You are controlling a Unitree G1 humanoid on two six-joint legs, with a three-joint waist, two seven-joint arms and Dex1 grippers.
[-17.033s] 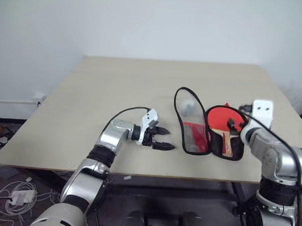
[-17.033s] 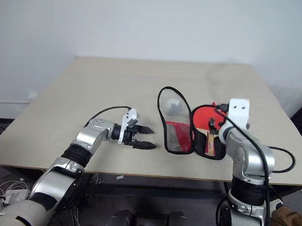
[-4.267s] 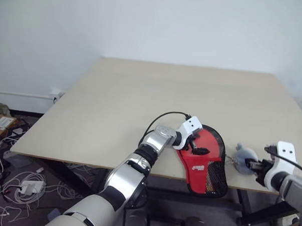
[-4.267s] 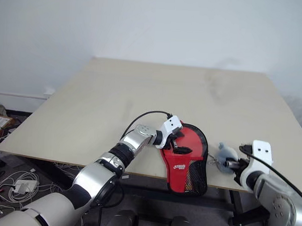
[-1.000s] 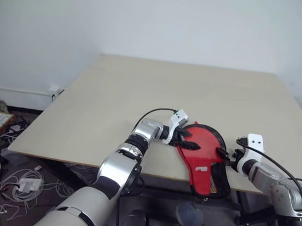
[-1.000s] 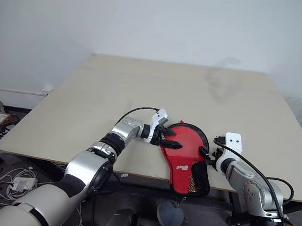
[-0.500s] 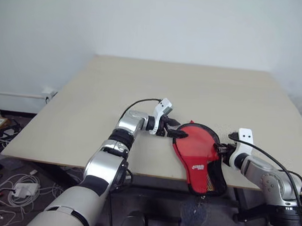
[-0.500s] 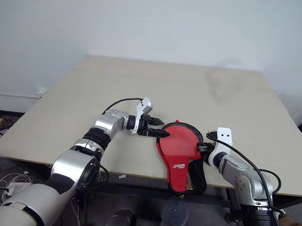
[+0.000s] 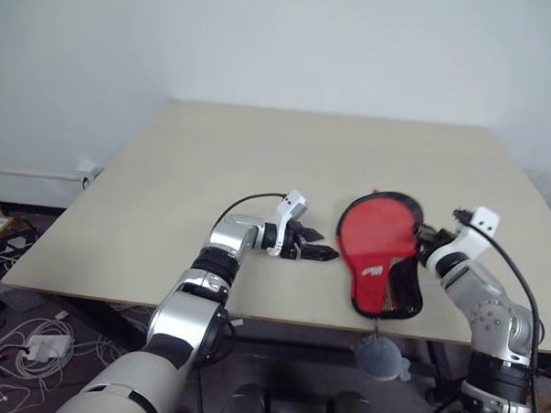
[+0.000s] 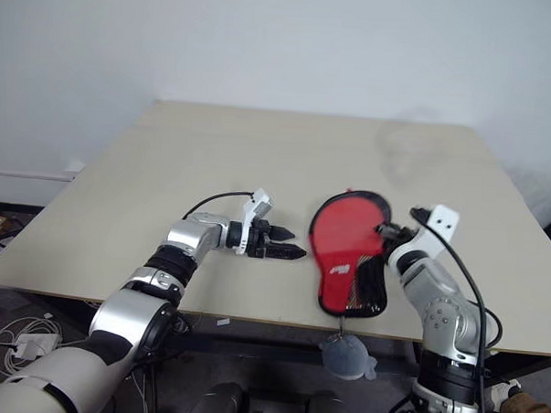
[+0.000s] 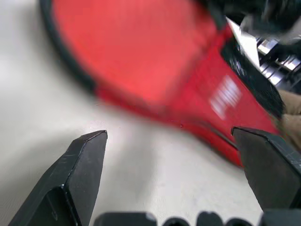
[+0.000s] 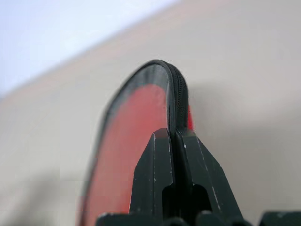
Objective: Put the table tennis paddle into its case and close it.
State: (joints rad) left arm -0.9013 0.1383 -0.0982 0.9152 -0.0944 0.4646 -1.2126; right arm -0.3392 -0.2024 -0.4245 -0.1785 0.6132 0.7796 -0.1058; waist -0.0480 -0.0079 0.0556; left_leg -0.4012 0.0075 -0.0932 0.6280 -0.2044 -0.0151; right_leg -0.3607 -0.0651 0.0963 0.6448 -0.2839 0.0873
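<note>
Since half a second earlier, the case (image 9: 379,257) had gone from lying flat near the table's front edge to standing tilted up on its side, and the left gripper (image 9: 318,246) had drawn back from it. The case appeared zipped along the rim seen from the right wrist view, and no paddle was visible outside it, so the paddle was judged to be inside; whether the zip ran fully round could not be told. Closing therefore looked done or nearly so, with only setting the case down possibly left.

Right gripper (image 9: 427,238): jaws pressed together on the black zip edge of the case, at the side of its round part, the forearm raised and reaching forward so that the case hung partly over the table (image 9: 259,160) near its front edge. A grey round soft thing (image 9: 379,358) dangled from the handle end of the case, below the table edge.

Left gripper: jaws wide apart and empty, pointing toward the case from just beside it, low over the tabletop, not touching it.
</note>
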